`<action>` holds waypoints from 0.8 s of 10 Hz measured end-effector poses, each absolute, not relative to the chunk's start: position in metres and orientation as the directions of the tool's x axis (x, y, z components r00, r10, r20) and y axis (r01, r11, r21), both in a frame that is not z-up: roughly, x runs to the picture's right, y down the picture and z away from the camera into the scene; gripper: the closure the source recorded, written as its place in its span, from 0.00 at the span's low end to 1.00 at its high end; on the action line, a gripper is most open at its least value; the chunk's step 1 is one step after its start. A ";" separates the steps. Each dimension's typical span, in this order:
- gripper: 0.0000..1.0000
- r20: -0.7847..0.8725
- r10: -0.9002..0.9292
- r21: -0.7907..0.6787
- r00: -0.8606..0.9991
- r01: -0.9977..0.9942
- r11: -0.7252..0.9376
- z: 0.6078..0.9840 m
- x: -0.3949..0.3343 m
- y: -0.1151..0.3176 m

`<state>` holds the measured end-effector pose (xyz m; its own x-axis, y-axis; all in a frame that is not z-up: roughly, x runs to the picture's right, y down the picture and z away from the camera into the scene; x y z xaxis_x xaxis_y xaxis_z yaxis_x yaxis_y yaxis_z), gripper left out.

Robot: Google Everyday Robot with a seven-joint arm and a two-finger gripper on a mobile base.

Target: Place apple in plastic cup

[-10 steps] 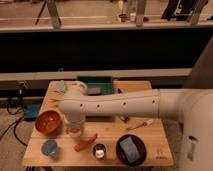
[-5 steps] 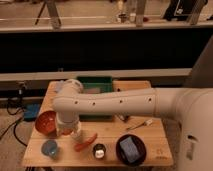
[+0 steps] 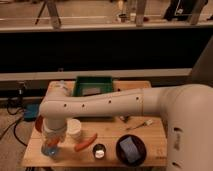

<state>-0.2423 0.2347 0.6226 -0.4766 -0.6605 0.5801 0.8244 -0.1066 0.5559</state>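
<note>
- The arm is the largest thing in view, a thick white limb with small dark holes, reaching from the right edge across the table to the near-left corner.
- The table is light wood, with a dark wall and railings beyond its far side.
- A green tray lies at the far middle of the table, partly hidden by the arm.
- A dark dish sits near the right front, carrying a bluish flat object.
- A red bowl shows only as a sliver at the left, behind the arm's wrist.
- A white cup stands upright just right of the wrist.
- The end effector points down over the near-left corner (its lower part merges with what lies under it), and it is clenched.
- The cup, light blue, sits directly under the end effector at the near-left corner.
- A carrot lies slanted just right of the white cup.
- A metal cup stands near the front edge, between carrot and dish.
- The apple cannot be made out; the wrist covers the spot above the cup.
</note>
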 end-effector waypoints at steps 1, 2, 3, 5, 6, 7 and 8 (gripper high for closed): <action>0.97 0.578 -0.652 0.571 -0.492 0.814 -0.108 0.621 -0.245 0.238; 0.86 0.573 -0.642 0.589 -0.510 0.801 -0.111 0.621 -0.250 0.243; 0.77 0.565 -0.636 0.602 -0.525 0.789 -0.117 0.620 -0.254 0.246; 0.57 0.549 -0.635 0.620 -0.543 0.774 -0.125 0.620 -0.260 0.250; 0.49 0.545 -0.637 0.623 -0.546 0.772 -0.128 0.621 -0.261 0.250; 0.37 0.537 -0.638 0.627 -0.551 0.767 -0.135 0.621 -0.263 0.251; 0.27 0.530 -0.641 0.628 -0.555 0.765 -0.143 0.621 -0.265 0.251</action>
